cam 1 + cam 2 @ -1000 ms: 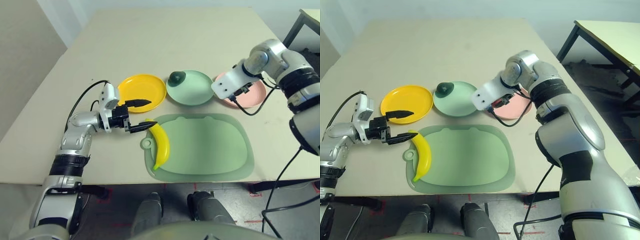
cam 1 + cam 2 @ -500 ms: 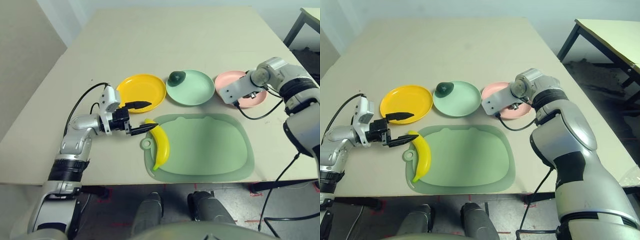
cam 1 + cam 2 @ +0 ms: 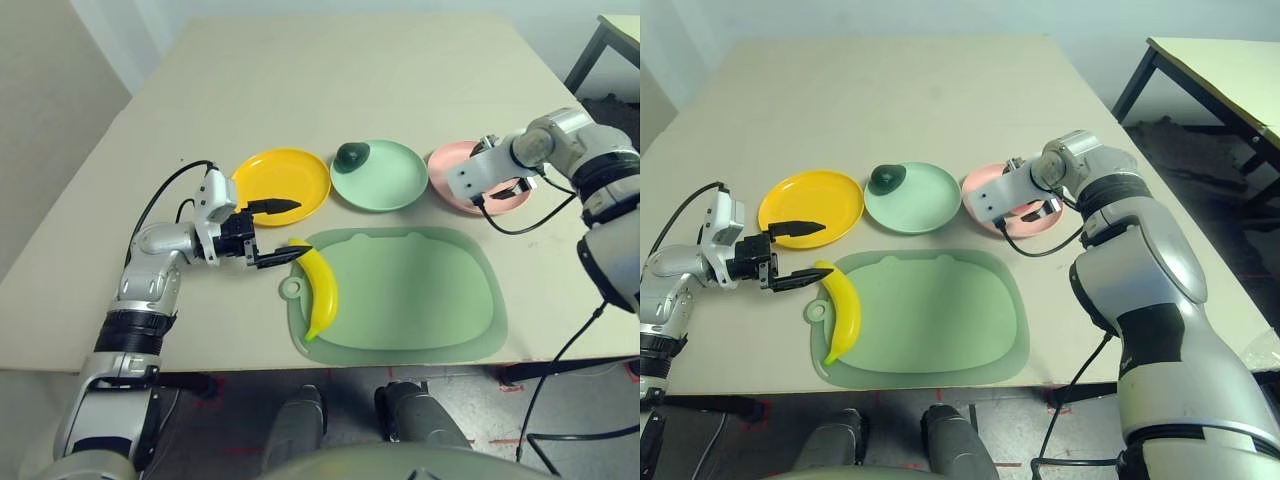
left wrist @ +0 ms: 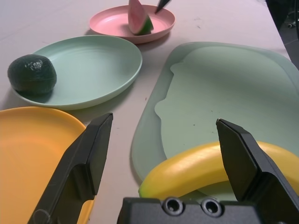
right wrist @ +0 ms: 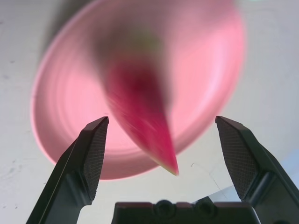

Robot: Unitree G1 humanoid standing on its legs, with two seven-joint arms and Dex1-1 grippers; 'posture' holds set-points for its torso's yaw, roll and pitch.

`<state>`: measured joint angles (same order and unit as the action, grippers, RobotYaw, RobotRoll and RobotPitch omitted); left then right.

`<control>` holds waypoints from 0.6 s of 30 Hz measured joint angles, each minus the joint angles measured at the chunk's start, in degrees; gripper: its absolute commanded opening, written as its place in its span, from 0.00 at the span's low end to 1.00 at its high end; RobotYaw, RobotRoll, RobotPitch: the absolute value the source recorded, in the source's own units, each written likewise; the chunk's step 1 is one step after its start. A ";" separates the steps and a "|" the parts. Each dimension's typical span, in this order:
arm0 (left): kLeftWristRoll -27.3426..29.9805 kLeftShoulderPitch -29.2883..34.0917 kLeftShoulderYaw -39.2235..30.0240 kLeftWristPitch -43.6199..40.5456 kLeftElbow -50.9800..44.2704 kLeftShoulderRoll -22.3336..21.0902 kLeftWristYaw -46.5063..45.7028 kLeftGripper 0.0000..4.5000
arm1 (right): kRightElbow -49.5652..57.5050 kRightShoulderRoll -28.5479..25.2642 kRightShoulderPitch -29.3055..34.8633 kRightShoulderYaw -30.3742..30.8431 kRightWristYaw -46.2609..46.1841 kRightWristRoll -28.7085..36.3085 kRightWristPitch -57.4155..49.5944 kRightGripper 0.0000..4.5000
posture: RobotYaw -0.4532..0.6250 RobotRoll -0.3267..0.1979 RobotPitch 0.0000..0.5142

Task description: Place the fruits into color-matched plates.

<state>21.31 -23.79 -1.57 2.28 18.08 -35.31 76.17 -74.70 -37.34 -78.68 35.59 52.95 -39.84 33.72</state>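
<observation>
- my left gripper (image 4: 163, 154) is spread wide, empty, the banana (image 3: 320, 287) just ahead between its fingers, long axis crosswise.
- it lies on the green mat (image 3: 420, 290), yellow plate (image 3: 280, 180) beside.
- my right gripper (image 5: 163, 154) gapes over the pink plate's (image 4: 112, 25) watermelon (image 4: 139, 17).

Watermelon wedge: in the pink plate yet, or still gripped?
In the plate, released. The watermelon wedge stands in the pink plate, and the right gripper is open, fingers clear on either side.
</observation>
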 measured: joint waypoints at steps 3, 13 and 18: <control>-0.49 -0.14 0.09 0.07 0.14 0.00 0.25 1.00 | 1.73 -0.66 0.08 -4.79 2.65 4.88 -1.41 1.00 | 0.35 0.62 0.21; -0.74 -1.88 0.17 0.44 1.50 0.04 0.75 1.00 | 27.00 3.71 17.17 -25.98 3.11 26.73 -28.75 1.00 | 0.35 0.62 0.22; -0.72 -1.84 0.09 0.42 1.74 -0.25 0.81 1.00 | 55.62 9.46 32.28 -36.00 -2.69 38.25 -53.90 1.00 | 0.37 0.62 0.23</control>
<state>20.59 -25.64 -1.47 2.70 19.82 -35.56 76.98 -19.09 -27.88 -46.41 -0.41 50.26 -1.59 -20.18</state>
